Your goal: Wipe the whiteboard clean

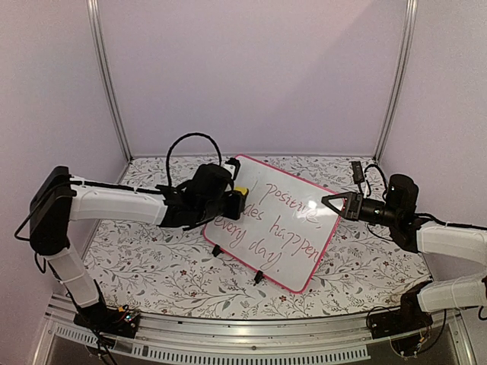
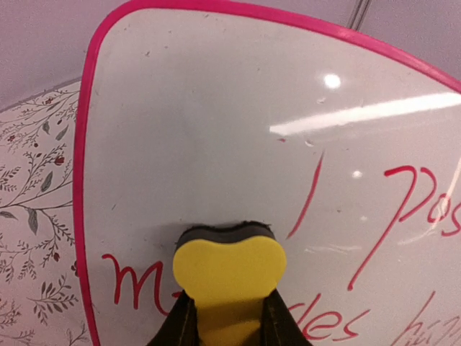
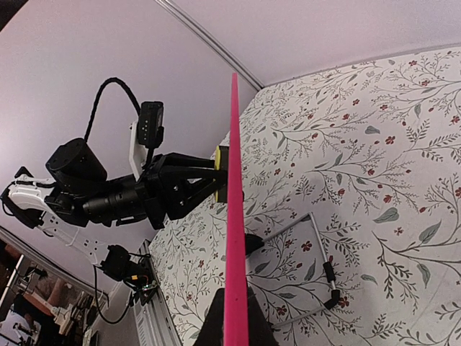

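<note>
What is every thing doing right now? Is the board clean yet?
whiteboard: propped up on its feet, red writing on most of it, top left corner clean.
eraser: pressed against the whiteboard near its left edge.
left gripper: jaws shut on the eraser.
right gripper: jaws shut on the whiteboard's right edge.

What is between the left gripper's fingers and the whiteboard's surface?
A yellow eraser, held by the left gripper, with its dark felt against the whiteboard. The left wrist view shows this best.
</note>
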`<action>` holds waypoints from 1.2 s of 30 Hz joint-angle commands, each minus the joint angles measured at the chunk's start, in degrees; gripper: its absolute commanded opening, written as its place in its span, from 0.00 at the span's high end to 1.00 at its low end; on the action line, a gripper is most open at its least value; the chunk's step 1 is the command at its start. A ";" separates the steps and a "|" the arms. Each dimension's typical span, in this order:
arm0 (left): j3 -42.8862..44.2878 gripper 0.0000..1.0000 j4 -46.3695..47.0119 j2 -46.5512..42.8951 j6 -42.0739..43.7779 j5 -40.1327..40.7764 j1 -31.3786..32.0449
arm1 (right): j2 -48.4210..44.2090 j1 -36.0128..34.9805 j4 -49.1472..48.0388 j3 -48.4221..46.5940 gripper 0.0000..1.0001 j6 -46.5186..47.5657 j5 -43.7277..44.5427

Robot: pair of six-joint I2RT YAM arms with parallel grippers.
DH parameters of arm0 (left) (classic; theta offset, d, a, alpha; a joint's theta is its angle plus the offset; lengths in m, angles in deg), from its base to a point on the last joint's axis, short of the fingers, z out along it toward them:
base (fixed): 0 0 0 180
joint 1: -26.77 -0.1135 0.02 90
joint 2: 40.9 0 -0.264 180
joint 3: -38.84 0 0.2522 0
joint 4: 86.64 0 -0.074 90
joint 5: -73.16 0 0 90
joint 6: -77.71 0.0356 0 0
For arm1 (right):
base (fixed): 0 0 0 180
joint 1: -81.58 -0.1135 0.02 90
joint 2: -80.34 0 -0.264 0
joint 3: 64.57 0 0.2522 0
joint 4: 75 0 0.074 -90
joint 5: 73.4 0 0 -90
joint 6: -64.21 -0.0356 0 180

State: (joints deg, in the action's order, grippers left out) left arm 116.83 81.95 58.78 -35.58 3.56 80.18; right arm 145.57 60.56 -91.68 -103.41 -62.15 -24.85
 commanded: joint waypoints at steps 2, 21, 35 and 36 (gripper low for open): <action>-5.52 1.00 -3.31 -2.57 -2.59 0.24 0.70 | -0.10 -2.15 0.19 0.42 1.00 2.88 -5.75; 0.02 1.00 -3.36 0.90 0.96 -1.80 1.59 | -0.02 -2.24 0.20 0.46 1.00 3.03 -5.61; 12.46 1.00 -5.11 5.75 6.91 -1.36 1.51 | -0.11 -2.30 0.29 0.38 1.00 2.87 -5.66; 12.79 1.00 -5.08 5.86 7.09 -1.39 1.46 | -0.15 -2.29 0.33 0.38 1.00 2.95 -5.66</action>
State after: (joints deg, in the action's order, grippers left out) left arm 127.34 77.58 62.76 -30.97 3.04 81.01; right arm 145.57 60.24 -91.74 -103.41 -61.93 -24.26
